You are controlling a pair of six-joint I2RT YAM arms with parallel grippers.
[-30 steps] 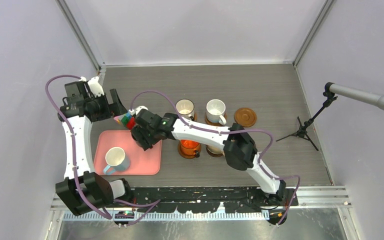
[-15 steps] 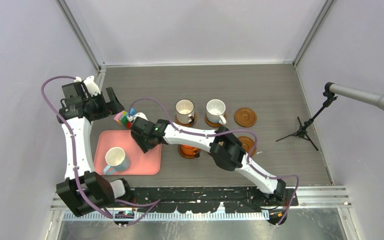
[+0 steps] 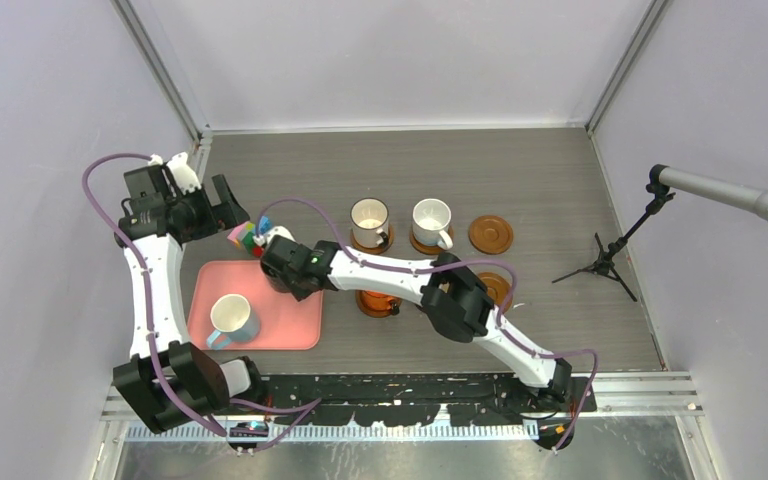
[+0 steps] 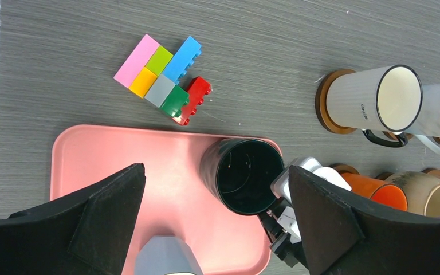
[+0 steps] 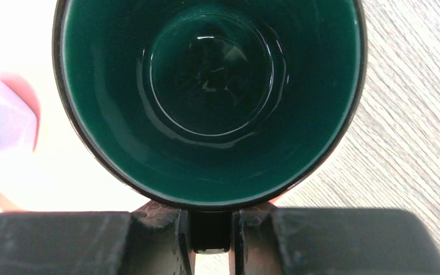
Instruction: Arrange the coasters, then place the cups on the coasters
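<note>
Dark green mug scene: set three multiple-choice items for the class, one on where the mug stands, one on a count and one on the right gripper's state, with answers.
1. Where does the dark green mug stand?
A) on a coaster
B) on the pink tray
C) on the toy blocks

2. How many mugs are on the pink tray?
A) one
B) two
C) four

3. What is the state of the right gripper?
A) open, above the toy blocks
B) shut on a coaster
C) shut on the dark green mug

Answers:
1 B: the left wrist view shows the mug at the tray's corner.
2 B: only the dark green mug and the light blue mug stand on the tray.
3 C: the right wrist view shows the gripper's fingers pinching the mug's handle.
</note>
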